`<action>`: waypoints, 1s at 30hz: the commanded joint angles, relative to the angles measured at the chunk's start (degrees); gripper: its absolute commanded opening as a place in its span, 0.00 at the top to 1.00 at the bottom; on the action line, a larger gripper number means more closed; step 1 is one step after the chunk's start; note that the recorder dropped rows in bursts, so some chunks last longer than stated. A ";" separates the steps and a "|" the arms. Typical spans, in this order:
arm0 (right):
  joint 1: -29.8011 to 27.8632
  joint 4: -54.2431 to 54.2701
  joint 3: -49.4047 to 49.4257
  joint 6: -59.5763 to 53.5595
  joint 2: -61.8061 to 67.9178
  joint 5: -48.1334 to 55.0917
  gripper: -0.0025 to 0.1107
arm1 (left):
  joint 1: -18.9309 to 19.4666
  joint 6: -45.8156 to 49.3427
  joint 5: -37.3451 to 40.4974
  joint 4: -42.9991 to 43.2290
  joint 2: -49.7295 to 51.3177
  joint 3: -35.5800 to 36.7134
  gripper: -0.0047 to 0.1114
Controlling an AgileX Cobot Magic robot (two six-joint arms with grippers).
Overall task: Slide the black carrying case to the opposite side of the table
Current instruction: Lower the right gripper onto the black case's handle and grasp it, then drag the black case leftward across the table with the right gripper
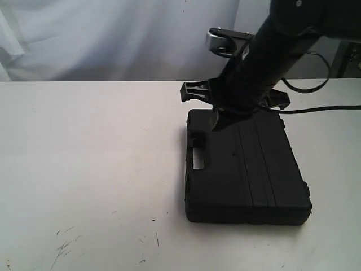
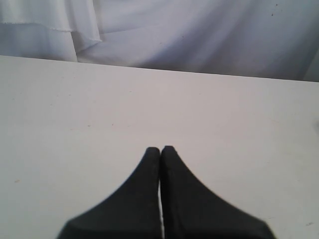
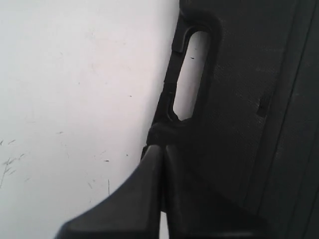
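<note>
black carrying case (image 1: 248,169) lies beneath the closed right gripper (image 3: 160,148).

We find the black moulded-plastic carrying case (image 1: 248,169) lying flat on the large white flat counter (image 1: 90,141), right of the middle in the exterior view, with its handle cut-out (image 1: 198,158) on its left side. The black right arm (image 1: 265,62) comes in from the upper right over the case's far edge; the right arm's jaws hang above the case by the handle's far end. A black cable (image 1: 327,108) runs behind the case. A white cloth curtain (image 1: 113,39) hangs behind the counter. The left arm's jaws are over bare counter.
</note>
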 commanded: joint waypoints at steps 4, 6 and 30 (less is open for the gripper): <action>0.59 -1.02 -9.23 3.20 10.33 3.81 0.98 | 0.12 0.07 -0.38 -0.26 -0.24 0.24 0.96; 0.85 -1.02 -12.09 4.05 13.82 4.61 0.98 | 0.12 0.07 -0.38 -0.26 -0.24 0.24 0.96; 2.77 -6.61 -29.90 15.02 30.87 11.02 0.65 | 0.12 0.07 -0.38 -0.26 -0.24 0.24 0.96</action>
